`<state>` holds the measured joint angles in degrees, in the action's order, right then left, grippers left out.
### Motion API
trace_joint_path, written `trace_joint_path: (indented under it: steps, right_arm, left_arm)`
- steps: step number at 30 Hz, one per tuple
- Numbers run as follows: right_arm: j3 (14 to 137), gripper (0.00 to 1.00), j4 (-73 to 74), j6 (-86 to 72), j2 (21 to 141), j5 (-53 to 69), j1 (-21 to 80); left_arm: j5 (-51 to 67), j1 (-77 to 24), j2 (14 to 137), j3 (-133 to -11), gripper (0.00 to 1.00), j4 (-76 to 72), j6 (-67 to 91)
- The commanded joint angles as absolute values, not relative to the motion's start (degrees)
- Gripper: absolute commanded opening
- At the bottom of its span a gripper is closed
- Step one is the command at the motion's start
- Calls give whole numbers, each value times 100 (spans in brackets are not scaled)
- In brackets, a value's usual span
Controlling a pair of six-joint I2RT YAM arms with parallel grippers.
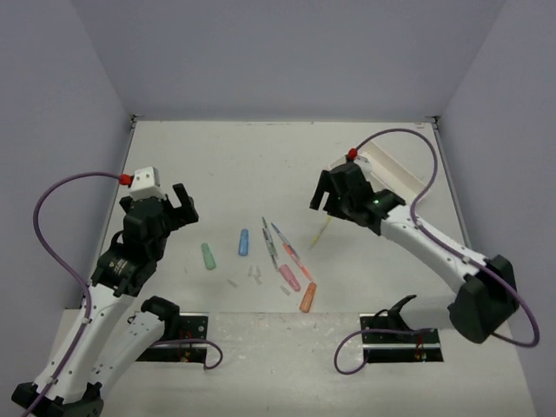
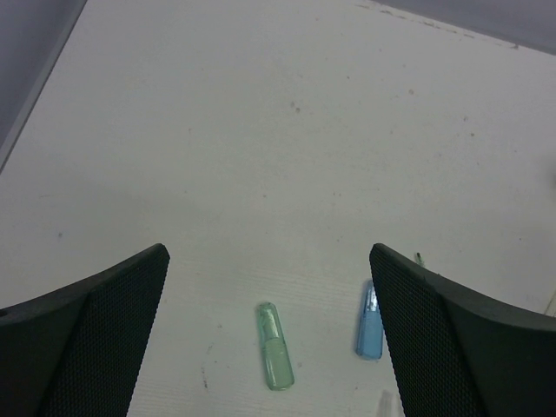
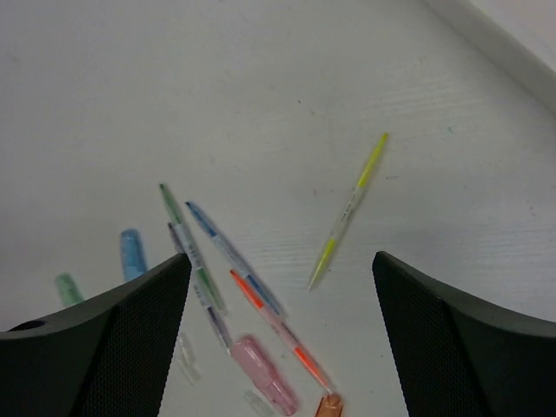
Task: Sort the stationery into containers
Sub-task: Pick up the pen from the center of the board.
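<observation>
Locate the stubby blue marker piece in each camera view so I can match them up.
Top external: blue marker piece just below the frame's centre, left of the thin pens.
Left wrist: lower right of centre, lying near-upright in the picture.
Right wrist: far left, mid-height, left of the pens.
Shared landmark: the green marker piece lies just to its left in all three views.
</observation>
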<state>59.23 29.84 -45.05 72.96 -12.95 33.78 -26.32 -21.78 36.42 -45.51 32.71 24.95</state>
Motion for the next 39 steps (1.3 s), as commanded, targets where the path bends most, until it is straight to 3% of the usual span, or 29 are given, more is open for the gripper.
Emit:
trace_joint_path:
  steps: [1,4,7,22,25,29,33,37,39]
  right_arm:
    - [6163,79,3460,-5631,8236,-2628,3871]
    - [6232,54,3376,-5818,8812,-2518,3933]
    - [6259,45,3270,-5873,9222,-2436,3946]
    - [6325,40,3234,-6185,10072,-2496,3929]
    - [6205,26,3138,-6266,10119,-2423,3923]
    - [6153,24,3135,-6296,10280,-2435,3911]
    - [5839,10,3005,-6398,10123,-2500,3911]
    - [5667,9,2883,-6358,9903,-2505,3895]
    - [5629,2,2861,-6322,9818,-2496,3871]
  left_arm:
    - [-2128,-2127,3843,-4503,100,3039,2458]
    - [-1949,-2127,3948,-4516,100,3031,2332]
    - [-1758,-2127,3955,-4500,100,2979,2258]
    - [-1573,-2127,3952,-4491,100,2918,2171]
    - [-1597,-2127,3932,-4491,100,2924,2165]
    - [-1790,-2127,3953,-4492,100,2952,2221]
    - [-2301,-2127,4066,-4566,100,3178,2489]
    - [-2691,-2127,4171,-4671,100,3458,2794]
    - [-2972,-2127,4216,-4736,100,3618,3126]
